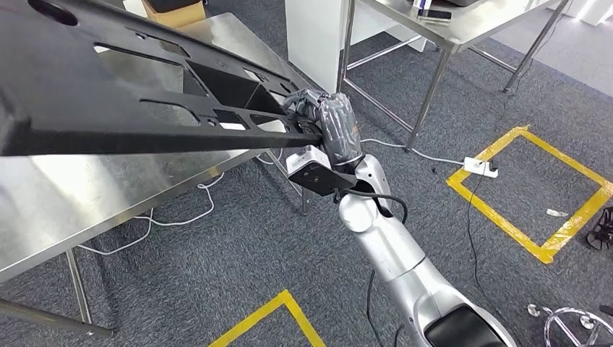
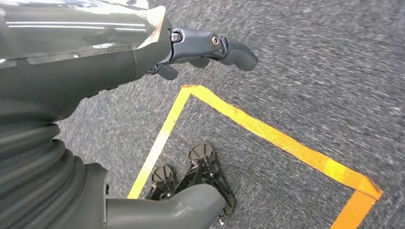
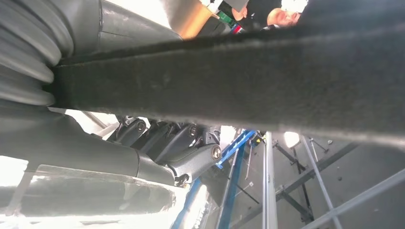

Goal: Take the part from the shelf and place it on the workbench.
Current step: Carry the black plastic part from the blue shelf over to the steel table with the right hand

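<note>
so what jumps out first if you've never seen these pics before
A long black part with cut-out openings spans the upper left of the head view, held at one end by the right hand above a steel workbench. Yellow tape marks squares on the grey carpet to the right.

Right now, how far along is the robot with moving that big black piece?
Done: the black part is off the shelf, gripped at one edge by the right hand. In hand: the part is held tilted in the air above the steel workbench. The left hand hangs open over the carpet. Left: lowering the part onto the bench and letting go.
</note>
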Robot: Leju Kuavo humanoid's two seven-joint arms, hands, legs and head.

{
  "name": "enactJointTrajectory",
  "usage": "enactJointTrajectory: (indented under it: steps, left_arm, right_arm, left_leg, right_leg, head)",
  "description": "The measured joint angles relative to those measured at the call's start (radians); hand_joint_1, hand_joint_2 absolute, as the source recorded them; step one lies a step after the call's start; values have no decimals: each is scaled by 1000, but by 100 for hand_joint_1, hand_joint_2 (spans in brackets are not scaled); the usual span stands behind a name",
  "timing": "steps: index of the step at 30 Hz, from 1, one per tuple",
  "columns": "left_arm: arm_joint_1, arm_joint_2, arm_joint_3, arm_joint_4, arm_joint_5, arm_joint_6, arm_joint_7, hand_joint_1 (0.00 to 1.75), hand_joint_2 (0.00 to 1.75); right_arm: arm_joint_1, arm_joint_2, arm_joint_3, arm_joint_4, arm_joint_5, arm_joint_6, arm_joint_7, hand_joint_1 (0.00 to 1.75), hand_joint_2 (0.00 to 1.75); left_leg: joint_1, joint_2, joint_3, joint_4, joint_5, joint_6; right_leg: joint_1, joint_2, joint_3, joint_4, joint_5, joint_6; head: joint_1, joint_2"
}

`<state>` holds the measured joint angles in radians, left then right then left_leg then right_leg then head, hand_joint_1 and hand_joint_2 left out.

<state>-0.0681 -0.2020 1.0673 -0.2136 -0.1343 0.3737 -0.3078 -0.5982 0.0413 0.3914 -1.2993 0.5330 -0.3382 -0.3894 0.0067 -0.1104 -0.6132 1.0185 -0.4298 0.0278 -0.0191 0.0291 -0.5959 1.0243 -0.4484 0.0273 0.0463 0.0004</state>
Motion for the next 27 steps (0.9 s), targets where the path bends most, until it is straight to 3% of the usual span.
enactJointTrajectory:
  steps: [1, 3, 5, 6, 7, 8, 9, 12, 14, 16, 18, 21, 23, 24, 26, 27]
  left_arm:
    - [2, 1, 2, 0, 2, -1, -2, 0, 175]
    - [3, 2, 6, 0, 3, -4, -5, 0, 175]
    - [1, 3, 10, 0, 4, -8, -6, 0, 175]
    - [0, 4, 11, 0, 5, -8, -6, 0, 175]
    - [-1, 4, 12, 0, 6, -9, -5, 0, 175]
    - [-1, 5, 13, 0, 7, -9, -3, 0, 175]
    - [0, 6, 14, 0, 7, -11, -2, 0, 175]
    - [-2, 10, 14, 0, 8, -15, -1, 0, 175]
    - [-3, 12, 14, 0, 7, -15, -1, 0, 175]
    - [-2, 13, 14, 0, 6, -16, -1, 0, 175]
    - [-1, 12, 14, 0, 5, -18, -1, 0, 175]
    - [-3, 11, 14, 0, 2, -21, -2, 0, 175]
    - [-3, 9, 14, 0, 1, -22, -2, 0, 175]
    - [-2, 8, 14, 0, 1, -22, -2, 0, 175]
    - [-1, 7, 14, 0, 1, -22, -2, 0, 175]
    - [-1, 6, 14, 0, 1, -21, -2, 0, 175]
  right_arm:
    - [-1, 1, 0, 0, 0, 0, 0, 175, 175]
    - [-2, 5, 0, 0, 0, 0, 0, 175, 175]
    - [-2, 7, 0, 0, -1, 1, 0, 175, 175]
    - [-1, 6, 0, 0, -1, 2, 0, 175, 175]
    - [0, 6, 0, 1, -1, 3, 0, 175, 175]
    - [1, 6, 0, 1, -1, 4, 0, 175, 175]
    - [1, 6, 0, 1, -2, 4, 0, 175, 175]
    - [-1, 6, 0, 2, -4, 5, 0, 175, 175]
    - [-3, 5, 0, 2, -8, 5, -1, 175, 175]
    - [-5, 5, 0, 2, -10, 5, -2, 175, 175]
    - [-7, 4, -1, 2, -11, 5, -4, 175, 175]
    - [-6, -5, -2, 6, -14, 4, -7, 175, 175]
    - [-1, -13, -2, 11, -14, 4, -8, 175, 175]
    - [0, -16, -3, 14, -15, 4, -9, 175, 175]
    - [0, -19, -3, 16, -15, 4, -11, 175, 175]
    - [-1, -20, -3, 17, -16, 4, -12, 175, 175]
  left_leg:
    - [2, 5, -2, 3, -2, -5]
    - [3, 44, -20, 42, -27, -16]
    - [5, 91, -76, 156, -86, -25]
    - [6, 101, -112, 222, -113, -29]
    - [7, 105, -139, 270, -126, -31]
    - [8, 107, -149, 282, -120, -31]
    - [8, 109, -138, 253, -96, -29]
    - [-1, 147, -36, 55, -8, -10]
    - [-9, 160, -11, 5, 1, 2]
    - [-9, 141, -7, -2, 4, 12]
    - [-3, 124, 7, -21, 14, 22]
    - [1, 94, 15, -30, 21, 31]
    - [1, 69, 14, -30, 20, 31]
    - [1, 57, 14, -29, 20, 30]
    - [2, 33, 14, -24, 17, 25]
    - [1, 23, 12, -19, 13, 19]
  right_leg:
    - [0, -6, 1, -1, 2, -6]
    - [-4, -19, 5, -4, 2, -21]
    - [-3, -35, 8, -5, -1, -33]
    - [-1, -45, 8, -5, -2, -36]
    - [0, -54, 8, -5, -3, -37]
    - [1, -63, 9, -5, -4, -38]
    - [2, -72, 10, -5, -5, -38]
    - [9, -95, 17, -5, -12, -33]
    - [13, -108, 21, -6, -16, -25]
    - [14, -120, 26, -10, -20, -15]
    - [15, -99, 20, 17, -38, -9]
    - [9, -44, -62, 192, -112, -15]
    - [6, -36, -108, 270, -131, -8]
    - [5, -34, -104, 251, -115, 1]
    - [-2, -15, -49, 119, -53, 20]
    - [-5, -1, -18, 53, -26, 23]
  head:
    - [0, 0]
    - [-3, 0]
    - [-6, 0]
    - [-6, 0]
    - [-6, 0]
    - [-6, 0]
    - [-6, 0]
    - [-5, 0]
    - [-5, 0]
    - [-5, 0]
    - [-3, 0]
    - [0, 0]
    - [1, 0]
    - [2, 0]
    - [2, 0]
    - [2, 0]
